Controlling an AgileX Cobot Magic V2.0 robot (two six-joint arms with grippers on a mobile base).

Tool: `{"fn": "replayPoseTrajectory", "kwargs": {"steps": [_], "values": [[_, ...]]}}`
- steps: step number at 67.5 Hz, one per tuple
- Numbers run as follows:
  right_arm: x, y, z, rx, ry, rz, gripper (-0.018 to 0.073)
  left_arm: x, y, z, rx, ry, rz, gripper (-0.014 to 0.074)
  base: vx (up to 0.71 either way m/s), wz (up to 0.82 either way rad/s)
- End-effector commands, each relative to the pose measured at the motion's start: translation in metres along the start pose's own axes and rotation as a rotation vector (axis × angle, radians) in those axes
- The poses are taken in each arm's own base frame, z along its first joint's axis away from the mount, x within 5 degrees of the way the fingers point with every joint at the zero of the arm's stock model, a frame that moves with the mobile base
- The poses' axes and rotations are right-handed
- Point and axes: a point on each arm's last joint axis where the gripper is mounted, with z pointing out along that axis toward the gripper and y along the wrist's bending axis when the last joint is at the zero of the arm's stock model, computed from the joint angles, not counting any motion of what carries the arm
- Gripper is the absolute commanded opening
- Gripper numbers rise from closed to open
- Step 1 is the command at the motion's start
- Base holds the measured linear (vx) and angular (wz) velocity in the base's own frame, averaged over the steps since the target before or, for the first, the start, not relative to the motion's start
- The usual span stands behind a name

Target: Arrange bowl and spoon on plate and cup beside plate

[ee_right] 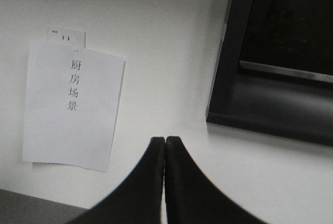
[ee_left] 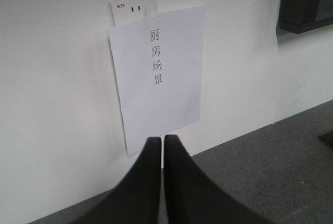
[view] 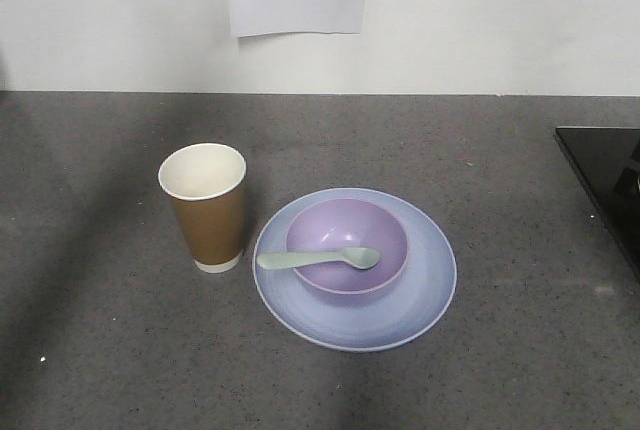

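In the front view the pale blue plate [view: 420, 300] lies on the grey counter with the lavender bowl [view: 350, 235] standing on it. The mint-green spoon [view: 318, 259] rests across the bowl, handle pointing left over the rim. The brown paper cup [view: 206, 207] stands upright just left of the plate, apart from it. Neither arm shows in the front view. My left gripper [ee_left: 162, 139] is raised, faces the wall and is shut on nothing. My right gripper [ee_right: 165, 139] is also shut on nothing, pointing at the wall.
A white paper sheet [ee_left: 156, 73] with printed characters hangs on the wall below a socket [ee_left: 132, 9]. A black appliance [view: 608, 175] sits at the counter's right edge; a dark framed unit [ee_right: 281, 57] hangs on the wall at the right.
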Motion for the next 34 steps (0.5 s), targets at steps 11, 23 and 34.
{"fn": "replayPoseTrajectory", "kwargs": {"steps": [11, 23, 34], "values": [[-0.0168, -0.0037, -0.0084, -0.002, -0.09, -0.028, -0.0006, -0.0169, -0.0038, -0.02, 0.014, -0.114, -0.012, -0.0008, 0.0, 0.0], [-0.0168, -0.0036, -0.0084, -0.002, -0.091, -0.028, -0.0006, -0.0169, -0.0038, -0.02, 0.014, -0.114, -0.012, -0.0008, 0.0, 0.0], [-0.0168, -0.0036, -0.0084, -0.002, -0.091, -0.028, -0.0006, -0.0166, -0.0038, -0.0191, 0.014, -0.113, -0.013, -0.0008, 0.0, 0.0]]}}
